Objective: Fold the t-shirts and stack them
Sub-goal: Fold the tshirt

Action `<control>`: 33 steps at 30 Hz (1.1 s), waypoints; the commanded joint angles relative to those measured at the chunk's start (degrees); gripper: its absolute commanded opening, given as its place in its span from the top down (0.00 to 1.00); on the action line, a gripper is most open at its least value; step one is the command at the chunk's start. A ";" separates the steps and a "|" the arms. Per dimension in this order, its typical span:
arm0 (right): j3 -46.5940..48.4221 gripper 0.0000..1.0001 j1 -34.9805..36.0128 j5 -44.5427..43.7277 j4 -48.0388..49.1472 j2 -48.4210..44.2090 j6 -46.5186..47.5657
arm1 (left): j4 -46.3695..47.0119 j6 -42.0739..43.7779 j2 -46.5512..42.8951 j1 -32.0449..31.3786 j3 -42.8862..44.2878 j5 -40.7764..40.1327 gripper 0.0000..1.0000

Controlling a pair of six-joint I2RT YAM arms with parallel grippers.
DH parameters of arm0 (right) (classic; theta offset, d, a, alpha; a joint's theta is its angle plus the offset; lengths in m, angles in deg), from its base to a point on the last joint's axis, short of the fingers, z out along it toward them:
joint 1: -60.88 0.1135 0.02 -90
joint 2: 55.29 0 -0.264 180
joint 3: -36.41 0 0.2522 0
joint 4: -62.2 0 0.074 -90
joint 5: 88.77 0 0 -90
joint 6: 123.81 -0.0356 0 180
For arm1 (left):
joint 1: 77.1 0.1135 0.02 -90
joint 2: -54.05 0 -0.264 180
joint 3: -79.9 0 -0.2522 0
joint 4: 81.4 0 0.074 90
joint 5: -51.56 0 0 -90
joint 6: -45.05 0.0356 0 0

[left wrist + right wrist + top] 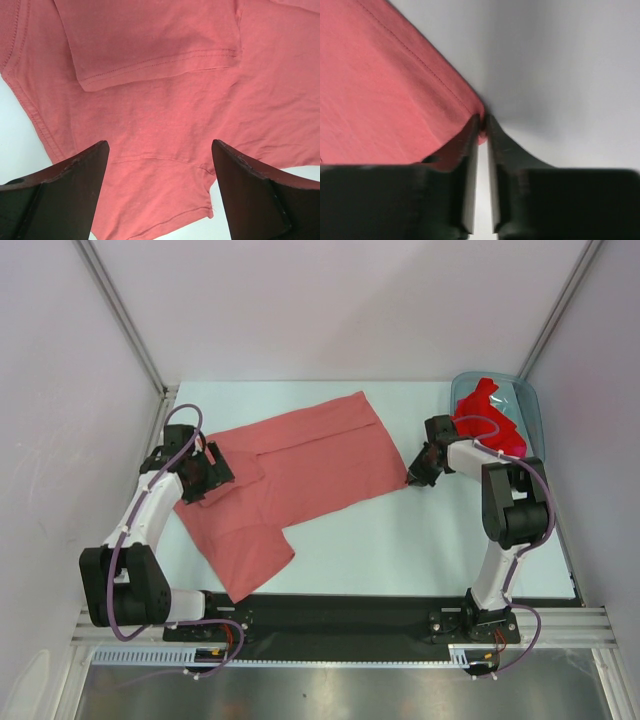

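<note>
- The left arm (pixel 150 508): white tubular links between black joint housings, mounted on the flat black base plate (pixel 330 612).
- The right arm (pixel 515 508): same white-and-black build, at the plate's opposite end.
- The thin purple cables (pixel 184 408): looped along both arms above the plate.
- The left gripper (pixel 159 144) and right gripper (pixel 483 118): dark wedge-shaped fingers with scuffed edges.

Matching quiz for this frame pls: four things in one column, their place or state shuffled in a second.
1. pink t-shirt
2. red t-shirt
3. left gripper
4. right gripper

A. fingers pinched on a shirt corner
B. bunched in the bin
C. spread on the table
D. fingers wide apart above pink cloth

Pairs: 1-C, 2-B, 3-D, 4-A
</note>
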 commanded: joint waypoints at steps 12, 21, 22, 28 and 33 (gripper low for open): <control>-3.58 1.00 -2.68 -17.35 0.17 -5.10 5.12 | 2.01 -0.08 0.94 -2.02 -0.34 5.72 0.12; -6.13 1.00 -7.61 -20.53 -0.89 -8.70 10.22 | 2.27 -4.30 -2.65 -8.43 -5.17 7.58 0.15; -6.13 1.00 -7.61 -20.70 -1.32 -9.06 10.83 | 1.92 -4.83 -3.53 -8.96 -5.96 7.14 0.15; -5.69 1.00 -7.43 -17.20 -0.01 -10.47 12.77 | -2.65 -13.51 -15.56 -10.81 -17.01 1.25 0.29; -4.46 1.00 -6.64 -13.50 -0.90 -9.50 13.56 | -6.96 -22.14 -25.32 -12.30 -24.15 2.13 0.34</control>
